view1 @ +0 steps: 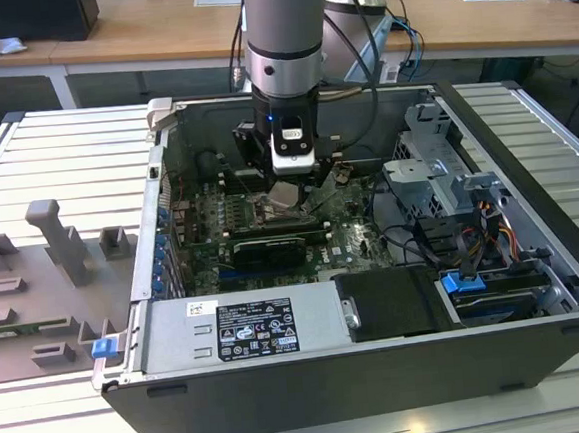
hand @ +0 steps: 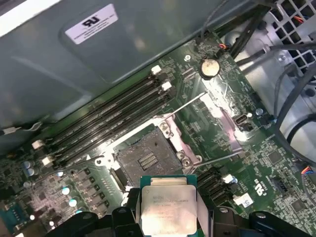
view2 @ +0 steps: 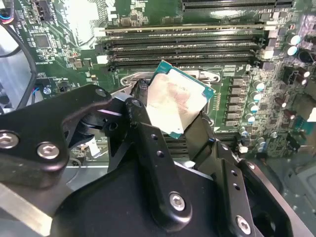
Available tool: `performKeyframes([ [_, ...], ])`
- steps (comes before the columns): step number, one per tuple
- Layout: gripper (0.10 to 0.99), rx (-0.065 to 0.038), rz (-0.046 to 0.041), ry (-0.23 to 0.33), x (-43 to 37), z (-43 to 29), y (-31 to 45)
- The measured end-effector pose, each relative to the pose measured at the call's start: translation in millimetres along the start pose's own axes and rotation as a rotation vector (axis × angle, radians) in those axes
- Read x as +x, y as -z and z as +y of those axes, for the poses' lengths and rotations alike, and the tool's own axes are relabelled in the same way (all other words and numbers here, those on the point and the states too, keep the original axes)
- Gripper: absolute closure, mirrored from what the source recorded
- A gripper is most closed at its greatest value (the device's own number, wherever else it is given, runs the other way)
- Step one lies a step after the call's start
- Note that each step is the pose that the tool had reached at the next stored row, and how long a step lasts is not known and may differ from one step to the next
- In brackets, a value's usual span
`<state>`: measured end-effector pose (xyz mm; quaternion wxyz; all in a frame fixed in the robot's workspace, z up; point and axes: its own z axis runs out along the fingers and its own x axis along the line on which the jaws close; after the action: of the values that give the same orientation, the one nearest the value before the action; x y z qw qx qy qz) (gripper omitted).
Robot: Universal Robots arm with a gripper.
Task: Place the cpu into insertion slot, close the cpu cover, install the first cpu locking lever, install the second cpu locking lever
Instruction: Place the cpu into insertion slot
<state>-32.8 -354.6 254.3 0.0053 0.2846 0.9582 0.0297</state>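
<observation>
The gripper (view1: 293,189) is clamped on the cpu (hand: 168,210), its 2 fingers (view2: 144,123) pinching opposite edges of the chip. The cpu hangs above the motherboard (hand: 266,158) inside the computer case (view1: 283,388), near the uncovered insertion slot (hand: 145,159) but not seated in it.

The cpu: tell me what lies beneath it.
The cpu, clamped between the jaws, hangs above the motherboard. In the first wrist view the open insertion slot shows just past its edge. The board directly beneath the chip is covered by it.
</observation>
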Motion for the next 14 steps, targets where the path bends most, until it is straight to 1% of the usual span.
performKeyframes([
  [2, 0.545, 0.003, 0.0029, -0.030, 0.1, 0.2, -0.7],
  [4, 0.545, 0.004, 0.0030, -0.060, 0.1, 0.1, -1.4],
  [12, 0.545, 0.004, -0.0038, -0.212, 0.0, -0.2, -7.0],
  [14, 0.545, 0.003, -0.0070, -0.275, 0.0, -0.3, -9.1],
])
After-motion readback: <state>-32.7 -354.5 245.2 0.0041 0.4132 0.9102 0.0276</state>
